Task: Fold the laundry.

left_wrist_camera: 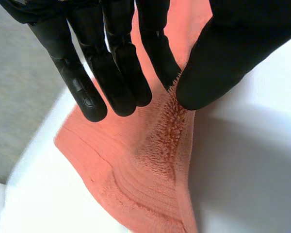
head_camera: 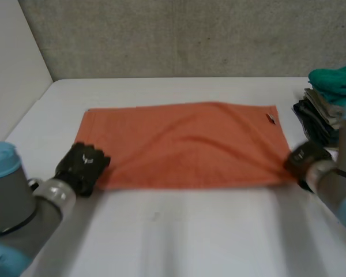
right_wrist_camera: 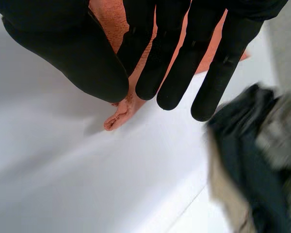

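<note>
Both left hand (head_camera: 81, 167) and right hand (head_camera: 304, 158) pinch near corners of the crosswise towel (head_camera: 184, 144).

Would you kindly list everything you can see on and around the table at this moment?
towel: one, orange, spread out in the middle of the table, its near edge held up
label: one, small, on the towel near its far right corner
pile of clothes: one, dark and grey, at the table's far right
teal cloth: one, on top of the pile
table: one, white, under everything
wall: one, grey, behind the table
left arm: one, grey with light-blue caps, near left
right arm: one, same colours, near right
left hand: one, black, pinching the towel's near left corner
right hand: one, black, pinching the towel's near right corner
</note>
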`<state>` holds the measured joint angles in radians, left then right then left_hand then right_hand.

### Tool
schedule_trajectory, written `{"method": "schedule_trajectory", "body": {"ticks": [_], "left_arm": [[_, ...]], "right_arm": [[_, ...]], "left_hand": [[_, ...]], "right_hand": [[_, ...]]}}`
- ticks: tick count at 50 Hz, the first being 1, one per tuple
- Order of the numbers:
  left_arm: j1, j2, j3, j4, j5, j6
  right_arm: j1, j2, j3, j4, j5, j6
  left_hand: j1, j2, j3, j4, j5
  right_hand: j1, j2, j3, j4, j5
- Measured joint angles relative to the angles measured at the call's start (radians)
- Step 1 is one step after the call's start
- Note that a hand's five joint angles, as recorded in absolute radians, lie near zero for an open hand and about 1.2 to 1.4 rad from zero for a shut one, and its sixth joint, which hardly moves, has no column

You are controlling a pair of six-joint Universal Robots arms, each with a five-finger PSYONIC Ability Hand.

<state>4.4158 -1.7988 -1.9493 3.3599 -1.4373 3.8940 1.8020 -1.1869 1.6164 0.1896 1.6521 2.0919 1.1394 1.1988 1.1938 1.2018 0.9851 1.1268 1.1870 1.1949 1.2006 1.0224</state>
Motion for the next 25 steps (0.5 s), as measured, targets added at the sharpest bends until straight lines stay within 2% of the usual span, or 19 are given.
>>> {"method": "schedule_trajectory", "body": {"ticks": [5, 10, 14, 18, 19, 25], "left_arm": [[0.01, 0.145, -0.108, -0.254, 0.0, 0.134], [0.016, 0.183, -0.109, -0.374, 0.002, 0.195], [0.014, 0.148, -0.047, -0.338, -0.001, 0.203], [0.002, 0.068, 0.054, -0.238, -0.006, 0.195], [-0.007, 0.016, 0.115, -0.181, -0.009, 0.187], [-0.043, -0.196, 0.339, -0.036, -0.018, 0.166]], "right_arm": [[-0.081, -0.152, 0.169, 0.116, -0.002, -0.151], [-0.118, -0.192, 0.217, 0.104, -0.002, -0.22], [-0.123, -0.158, 0.192, 0.05, -0.001, -0.211], [-0.115, -0.079, 0.126, -0.026, 0.006, -0.165], [-0.106, -0.032, 0.081, -0.067, 0.013, -0.135], [-0.068, 0.114, -0.08, -0.209, 0.044, -0.055]], "left_hand": [[-0.001, 0.0, 0.0, 0.0, 0.0], [-0.001, 0.0, 0.0, 0.0, 0.0], [-0.001, 0.0, 0.0, 0.0, 0.0], [-0.001, 0.0, 0.0, 0.0, 0.0], [-0.001, 0.0, 0.0, 0.0, 0.0], [-0.001, 0.0, 0.0, 0.0, 0.0]], "right_hand": [[0.0, 0.0, 0.0, 0.0, 0.0], [0.0, 0.0, 0.0, 0.0, 0.0], [0.0, 0.0, 0.0, 0.0, 0.0], [0.0, 0.0, 0.0, 0.0, 0.006], [0.0, 0.0, 0.0, 0.0, 0.01], [0.0, 0.0, 0.0, 0.0, 0.014]]}}
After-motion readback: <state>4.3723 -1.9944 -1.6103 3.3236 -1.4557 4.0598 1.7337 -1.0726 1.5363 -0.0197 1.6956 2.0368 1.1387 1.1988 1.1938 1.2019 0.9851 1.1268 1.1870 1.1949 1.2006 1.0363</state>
